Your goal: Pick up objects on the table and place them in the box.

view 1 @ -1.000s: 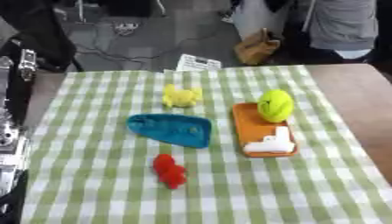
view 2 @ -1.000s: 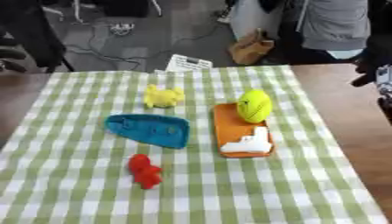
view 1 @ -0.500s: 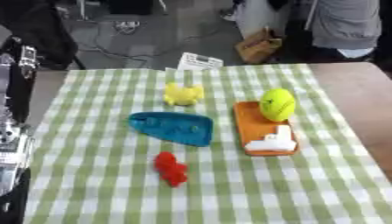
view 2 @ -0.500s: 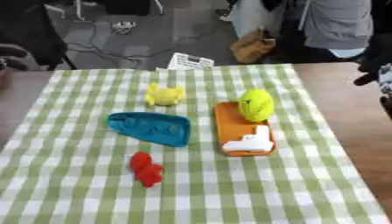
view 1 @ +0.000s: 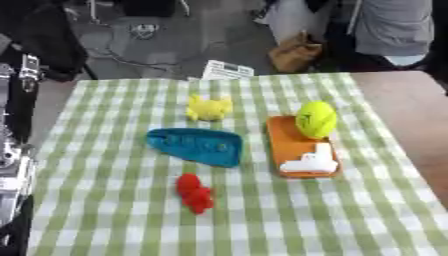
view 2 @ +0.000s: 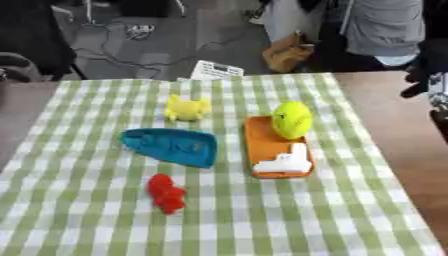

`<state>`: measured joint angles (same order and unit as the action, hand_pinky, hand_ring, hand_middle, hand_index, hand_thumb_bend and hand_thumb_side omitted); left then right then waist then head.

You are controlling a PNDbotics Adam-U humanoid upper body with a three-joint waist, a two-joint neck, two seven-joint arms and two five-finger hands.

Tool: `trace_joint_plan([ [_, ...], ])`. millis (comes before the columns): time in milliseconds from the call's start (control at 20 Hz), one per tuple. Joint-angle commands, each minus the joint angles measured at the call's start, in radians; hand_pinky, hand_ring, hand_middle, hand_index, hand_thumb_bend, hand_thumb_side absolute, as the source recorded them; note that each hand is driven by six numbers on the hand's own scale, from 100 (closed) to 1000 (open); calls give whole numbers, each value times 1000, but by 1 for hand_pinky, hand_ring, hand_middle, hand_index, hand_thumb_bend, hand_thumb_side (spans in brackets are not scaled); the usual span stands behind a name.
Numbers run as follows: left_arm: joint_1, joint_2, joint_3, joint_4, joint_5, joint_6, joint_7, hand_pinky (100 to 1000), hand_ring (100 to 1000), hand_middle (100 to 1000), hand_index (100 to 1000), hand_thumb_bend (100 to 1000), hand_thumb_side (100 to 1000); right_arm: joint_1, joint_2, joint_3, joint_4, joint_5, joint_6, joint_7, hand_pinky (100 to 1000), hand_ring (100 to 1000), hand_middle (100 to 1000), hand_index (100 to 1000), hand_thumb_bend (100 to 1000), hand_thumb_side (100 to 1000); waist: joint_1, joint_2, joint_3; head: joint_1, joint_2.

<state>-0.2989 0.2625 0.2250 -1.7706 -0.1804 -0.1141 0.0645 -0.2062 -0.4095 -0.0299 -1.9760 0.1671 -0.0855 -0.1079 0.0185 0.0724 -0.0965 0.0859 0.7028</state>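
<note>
Yellow toy point(view 1: 209, 108): small, lying at the far middle of the checked tablecloth.
Blue piece point(view 1: 196, 146): flat, teardrop-shaped, near the centre.
Red toy point(view 1: 194, 192): small, lumpy, nearest the robot.
Orange tray point(view 1: 292, 142): flat, right of the blue piece.
Yellow-green ball point(view 1: 316, 119): on the tray's far end.
White piece point(view 1: 311, 161): on the tray's near end.

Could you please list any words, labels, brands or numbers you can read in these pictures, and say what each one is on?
None can be read.
White card at the far edge of the checked tablecloth: dark marks on it, too blurred to read.
Yellow toy, green ball, blue piece, orange tray, white piece, red toy: no lettering visible.
</note>
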Motion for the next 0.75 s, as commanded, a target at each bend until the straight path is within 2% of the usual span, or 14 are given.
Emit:
trace_joint_plan([
  [50,-13,13,-5,-23,5,-2,-10,524,622,661,865,151,906,-9,-24,-6,-24,6,-1,1,512,582,734,742,100,682,6,-9,0,-3,-12],
  [750,-8,10,-6,-30,-1,-1,-15,522,605,649,865,149,903,-8,-24,-8,-24,6,-2,2,512,584,734,742,100,682,5,-10,-1,-10,-17],
])
